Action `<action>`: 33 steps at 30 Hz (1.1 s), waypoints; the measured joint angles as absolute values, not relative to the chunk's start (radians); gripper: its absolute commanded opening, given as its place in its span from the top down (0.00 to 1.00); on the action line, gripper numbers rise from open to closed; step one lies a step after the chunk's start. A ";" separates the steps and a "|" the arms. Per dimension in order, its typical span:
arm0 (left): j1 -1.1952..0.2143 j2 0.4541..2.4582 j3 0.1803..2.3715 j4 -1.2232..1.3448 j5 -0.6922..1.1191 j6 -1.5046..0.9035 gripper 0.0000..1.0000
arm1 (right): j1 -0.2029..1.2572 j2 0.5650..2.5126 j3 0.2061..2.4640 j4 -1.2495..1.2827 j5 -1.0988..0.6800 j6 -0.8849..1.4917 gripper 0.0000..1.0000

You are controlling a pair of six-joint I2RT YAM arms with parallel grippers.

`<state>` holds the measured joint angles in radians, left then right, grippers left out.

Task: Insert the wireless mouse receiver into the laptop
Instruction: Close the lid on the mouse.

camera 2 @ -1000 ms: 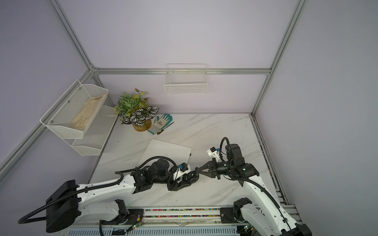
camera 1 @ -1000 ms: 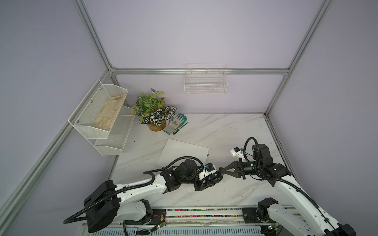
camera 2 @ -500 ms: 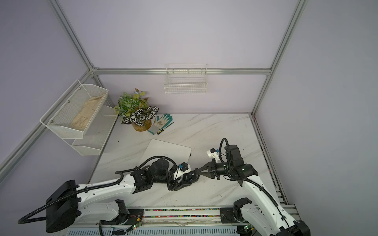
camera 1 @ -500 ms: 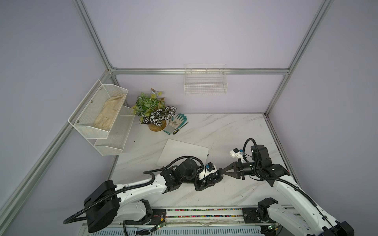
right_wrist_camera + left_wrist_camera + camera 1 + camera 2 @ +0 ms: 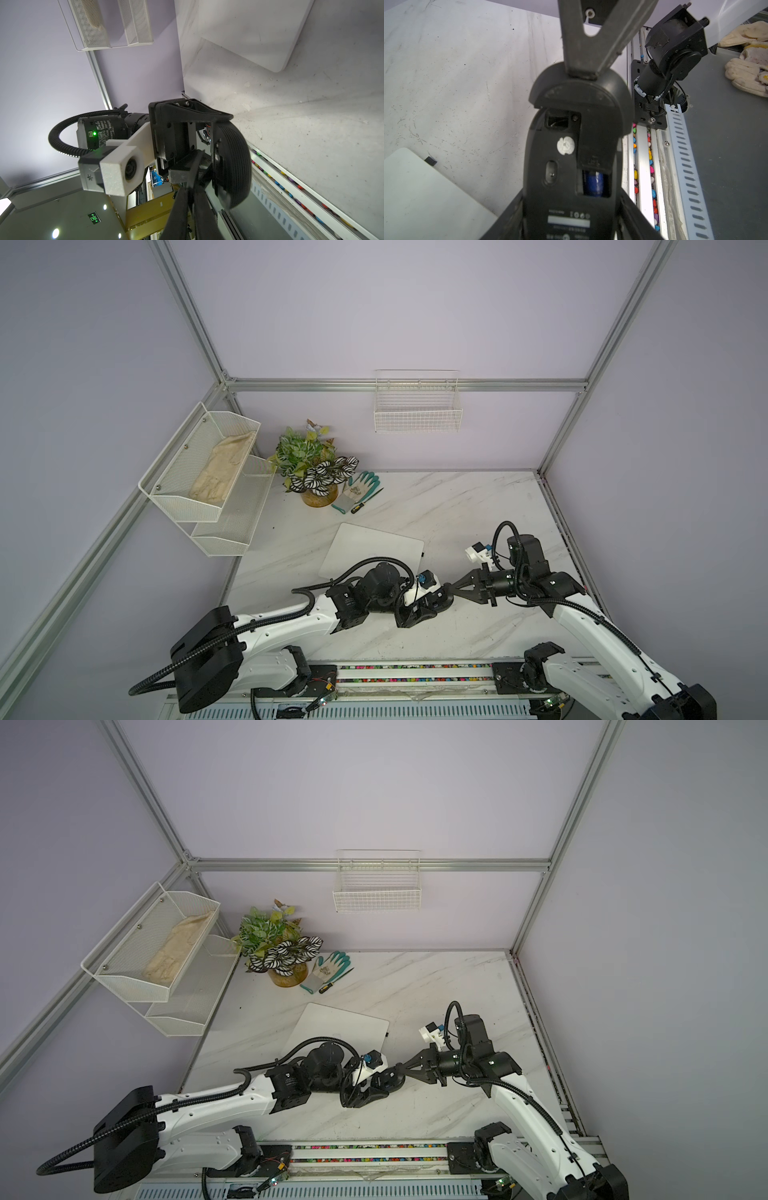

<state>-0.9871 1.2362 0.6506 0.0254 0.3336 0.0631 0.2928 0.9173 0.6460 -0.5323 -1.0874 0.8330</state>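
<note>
My left gripper is shut on a black mouse, held off the table with its underside to the left wrist camera. The battery bay shows a blue cell. A curved black cover piece lies over the mouse's far end. My right gripper is shut on that cover's edge. The white laptop lies shut behind the arms. The receiver, a tiny black stub, sits at the laptop's right edge.
A potted plant, a green glove and a small screwdriver lie at the back left. White mesh shelves hang on the left wall, a wire basket on the back wall. The base rail runs along the front edge.
The right arm has dipped slightly, against the mouse. The left arm and the mouse have stayed where they were.
</note>
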 measured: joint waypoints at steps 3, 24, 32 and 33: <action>-0.986 1.236 0.651 0.028 0.334 0.063 0.68 | 0.293 0.918 0.646 -0.541 -1.080 0.825 0.84; -0.984 1.236 0.651 0.028 0.349 0.063 0.68 | 0.293 0.954 0.729 -0.633 -1.019 0.765 0.63; -0.984 1.236 0.651 0.019 0.348 0.064 0.68 | 0.293 0.988 0.832 -0.757 -0.936 0.681 0.58; -0.984 1.236 0.651 0.019 0.347 0.064 0.68 | 0.293 0.994 0.850 -0.783 -0.913 0.662 0.55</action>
<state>-0.9836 1.2358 0.6506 0.0189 0.3473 0.0639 0.2928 0.9943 0.8497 -0.7830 -0.9134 0.6621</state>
